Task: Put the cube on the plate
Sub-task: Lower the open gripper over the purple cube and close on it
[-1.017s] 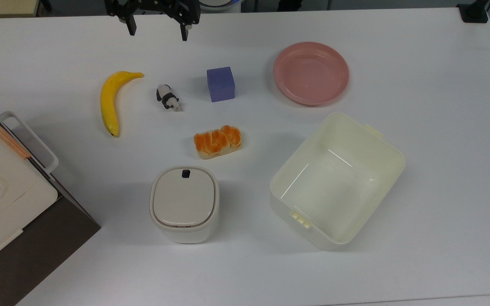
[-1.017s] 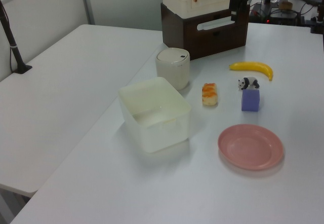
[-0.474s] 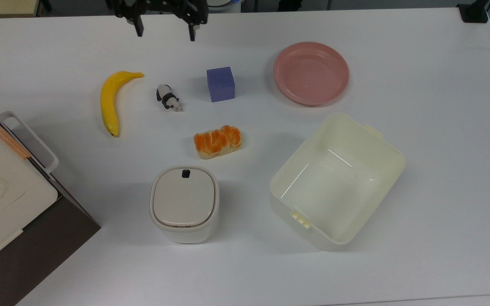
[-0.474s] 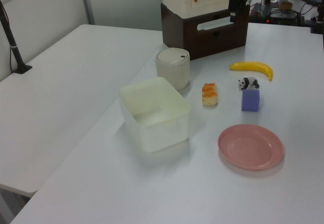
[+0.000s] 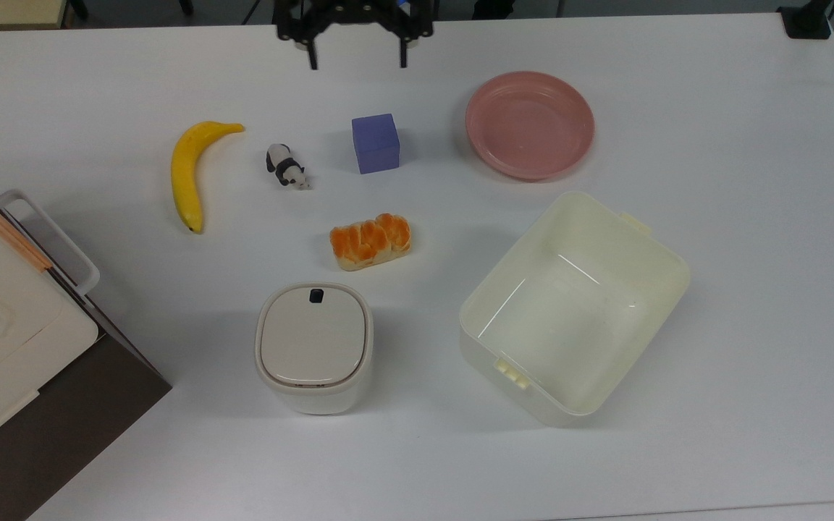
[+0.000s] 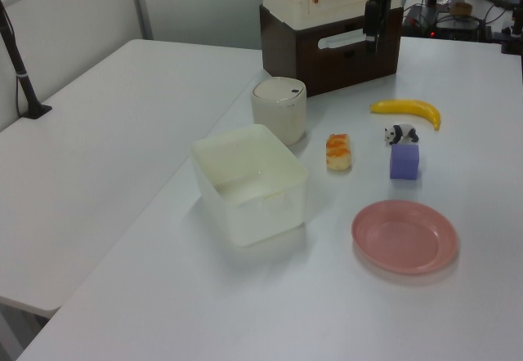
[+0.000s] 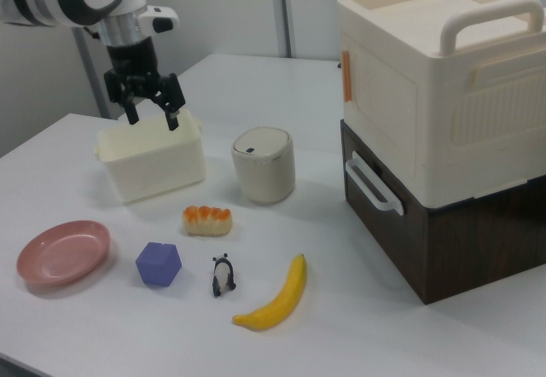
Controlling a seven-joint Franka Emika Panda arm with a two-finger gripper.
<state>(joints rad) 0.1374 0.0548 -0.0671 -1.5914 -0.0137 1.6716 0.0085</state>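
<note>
Risk: our hand (image 5: 355, 61), released and empty above the worktop's (image 5: 714, 108) far edge, could nudge the cube (image 5: 375, 142) askew, or clip the panda (image 5: 284, 166) beside it.

The gripper (image 7: 153, 116) hung open above the table's far edge. On the table (image 7: 358, 326), the cube (image 7: 159, 264) sat between plate (image 7: 63, 252) and panda (image 7: 223, 275).

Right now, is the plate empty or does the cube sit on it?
Empty. The plate shows bare pink; the cube sits on the table apart from it.
</note>
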